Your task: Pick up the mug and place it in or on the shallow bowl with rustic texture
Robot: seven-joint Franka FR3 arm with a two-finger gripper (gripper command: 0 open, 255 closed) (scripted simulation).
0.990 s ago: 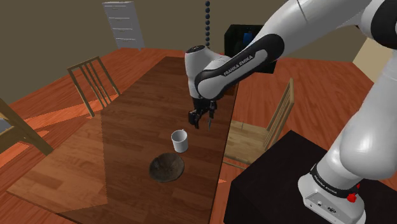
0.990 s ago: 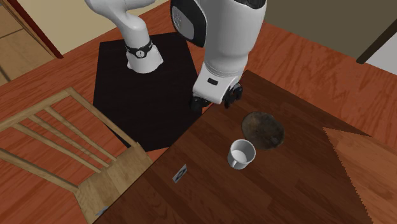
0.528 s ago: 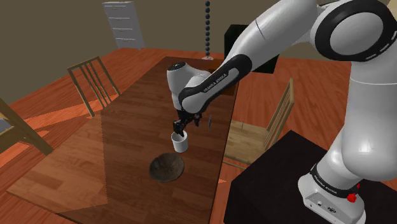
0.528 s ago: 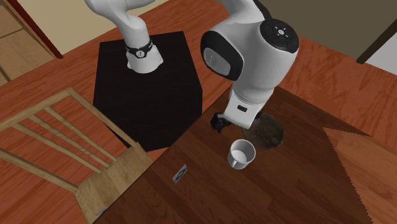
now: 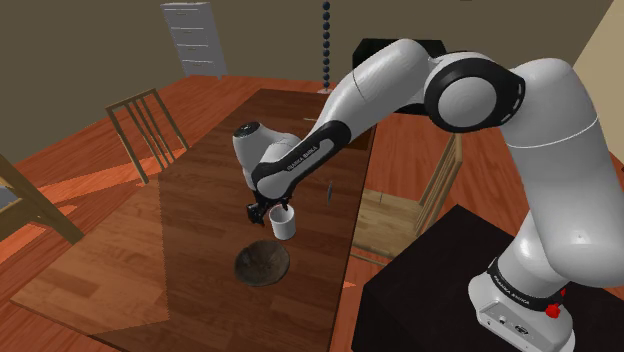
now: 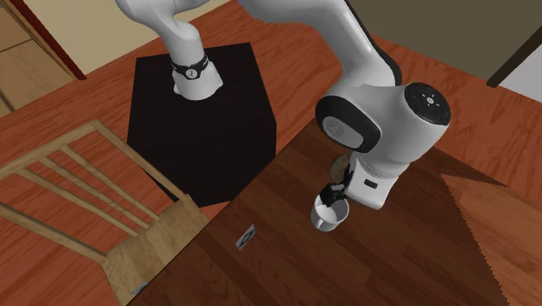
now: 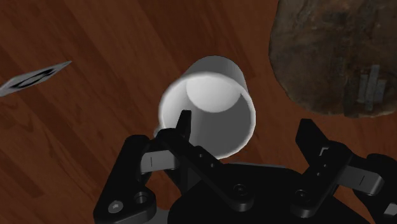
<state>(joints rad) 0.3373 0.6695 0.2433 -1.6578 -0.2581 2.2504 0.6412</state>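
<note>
- Forearm (image 5: pixel 297 160) of the white arm is carrying white lettering on its dark cover, reading "FRANKA EMIKA".
- Dark ring (image 5: pixel 515 290) at the arm's base is bearing small white lettering, too small to read with certainty.
- Small tag (image 7: pixel 35 76) on the wooden table (image 7: pixel 76 140) is showing a dark curved mark, not legible.

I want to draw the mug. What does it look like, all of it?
The mug is plain white, smooth and empty, standing upright on the dark wooden table, just beside the rough brown bowl without touching it. The gripper is low over it, jaws open, one over its opening and one outside; nothing holds it yet.
</note>
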